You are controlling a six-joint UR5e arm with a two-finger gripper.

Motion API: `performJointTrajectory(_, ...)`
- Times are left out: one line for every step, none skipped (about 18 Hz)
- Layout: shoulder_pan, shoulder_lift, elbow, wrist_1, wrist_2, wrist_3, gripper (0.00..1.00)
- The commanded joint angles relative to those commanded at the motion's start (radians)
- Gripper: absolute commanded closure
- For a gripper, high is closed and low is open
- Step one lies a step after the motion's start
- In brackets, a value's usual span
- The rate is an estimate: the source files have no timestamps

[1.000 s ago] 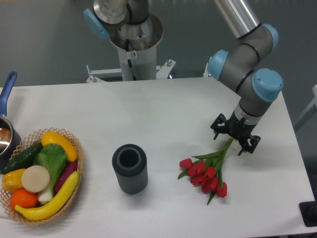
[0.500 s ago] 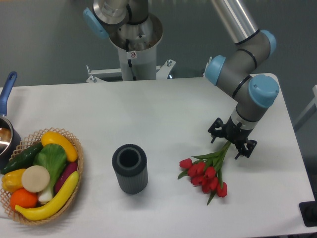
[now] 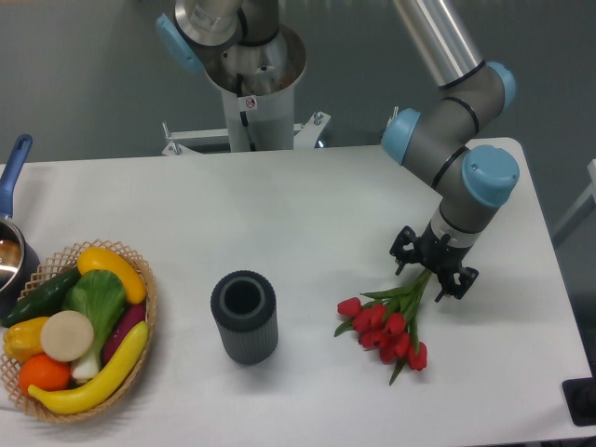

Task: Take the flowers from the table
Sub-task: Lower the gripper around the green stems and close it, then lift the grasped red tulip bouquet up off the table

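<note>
The flowers (image 3: 387, 326), a bunch of red tulips with green leaves, lie on the white table (image 3: 307, 214) at the right front, stems pointing up and right. My gripper (image 3: 430, 271) is right over the stem ends, low above the table, with its black fingers open on either side of the stems. The stem tips are hidden under it. The flowers still rest on the table.
A dark grey ribbed cylindrical vase (image 3: 244, 317) stands upright left of the flowers. A woven basket (image 3: 70, 331) of colourful vegetables sits at the front left edge. A pot with a blue handle (image 3: 11, 223) is at the far left. The robot base (image 3: 250, 84) is behind the table.
My gripper has moved a little left and down along the stems, closer to the tulip heads. The flowers have not moved.
</note>
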Motion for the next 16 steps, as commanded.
performJointTrajectory(0.0,0.002,-0.003,0.002,0.009,0.003,0.26)
performJointTrajectory(0.0,0.002,-0.002,0.002,0.009,0.003,0.29)
performJointTrajectory(0.0,0.002,-0.002,0.002,0.009,0.003,0.3)
performJointTrajectory(0.0,0.003,-0.003,0.002,0.009,0.0,0.32)
performJointTrajectory(0.0,0.005,-0.003,0.002,0.009,-0.003,0.4)
performJointTrajectory(0.0,0.005,-0.003,0.0,0.009,-0.005,0.46)
performJointTrajectory(0.0,0.006,-0.003,0.0,0.009,-0.005,0.5)
performJointTrajectory(-0.002,0.006,-0.005,0.0,0.009,-0.008,0.55)
performJointTrajectory(0.0,0.006,-0.005,0.0,0.009,-0.009,0.58)
performJointTrajectory(0.0,0.006,-0.005,-0.002,0.009,-0.011,0.61)
performJointTrajectory(-0.002,0.008,-0.005,-0.003,0.009,-0.012,0.63)
performJointTrajectory(0.0,0.008,-0.005,-0.003,0.009,-0.012,0.65)
performJointTrajectory(0.0,0.008,-0.005,-0.003,0.009,-0.012,0.67)
performJointTrajectory(0.0,0.009,-0.005,-0.003,0.009,-0.012,0.68)
performJointTrajectory(-0.002,0.011,-0.003,-0.002,0.009,-0.014,0.7)
performJointTrajectory(0.0,0.011,-0.003,0.0,0.008,-0.017,0.72)
